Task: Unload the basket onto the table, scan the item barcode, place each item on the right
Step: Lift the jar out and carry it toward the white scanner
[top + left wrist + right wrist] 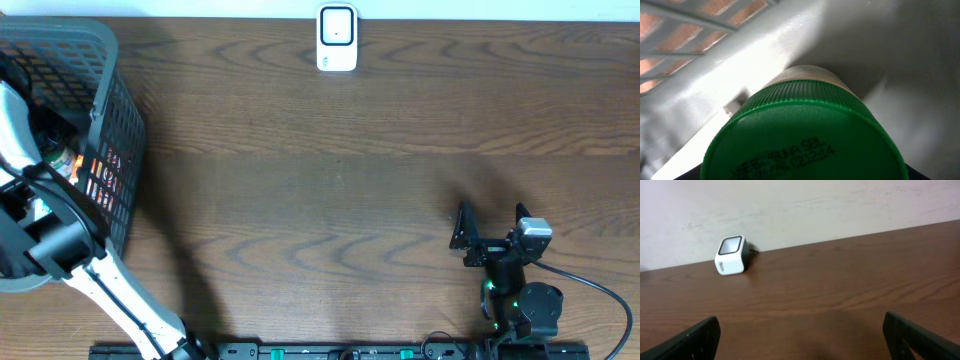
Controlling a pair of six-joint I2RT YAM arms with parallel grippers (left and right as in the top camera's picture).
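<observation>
Overhead cam looks straight down, far enough back to take in most of the table [340, 170], with the basket [115, 120] cut off at the left edge and the scanner [337, 38] at the far edge. Right wrist cam rides low over the wood, facing across toward the back wall [815, 205], right claw [802, 345] fingers poking in at both bottom corners; it shares the scanner and the wood grain with overhead. Left wrist cam is down inside the basket, jammed against a green cap [800, 135], so all it shares with overhead is the basket's grey mesh and the green-capped jar
</observation>
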